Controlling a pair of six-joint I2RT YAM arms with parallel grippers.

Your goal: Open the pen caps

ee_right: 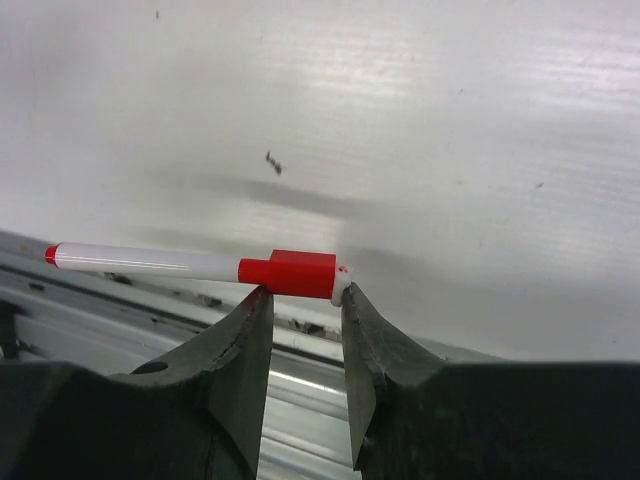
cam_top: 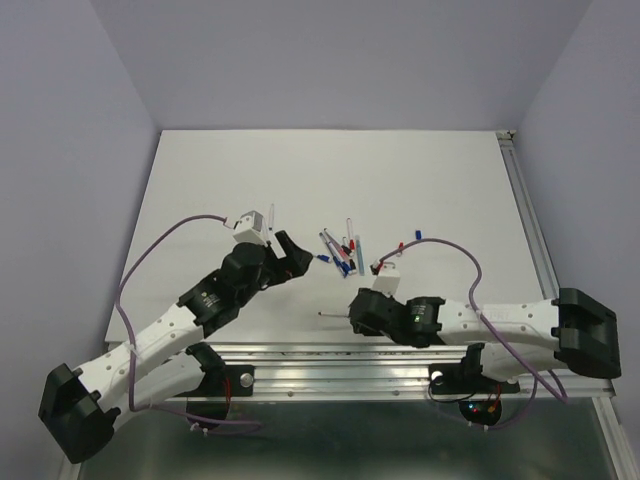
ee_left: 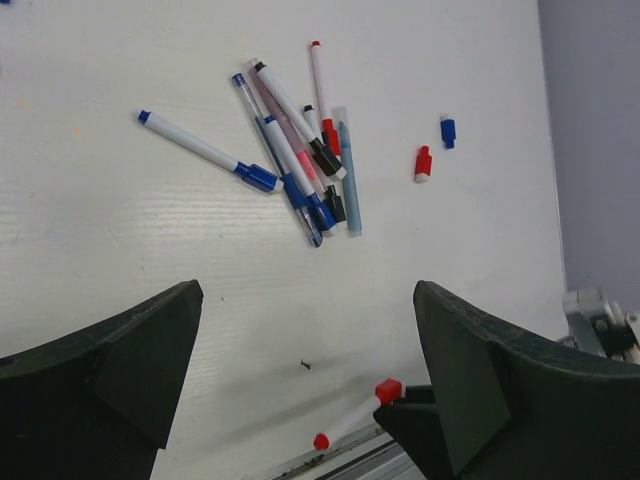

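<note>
Right gripper (ee_right: 300, 297) clamped on red-capped pen (ee_right: 150, 260) at its cap (ee_right: 290, 274); barrel points to 9 o'clock. Left gripper (ee_left: 305, 300) jaws wide apart, empty. Other pens (ee_left: 300, 150) heaped at its 12 o'clock; loose red cap (ee_left: 423, 163) and loose blue cap (ee_left: 447, 131) at 1 o'clock.

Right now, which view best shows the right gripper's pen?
Right wrist: the red pen lies close up, cap pinched by the right gripper. Left wrist shows it small, low in frame; top external, a sliver.
</note>
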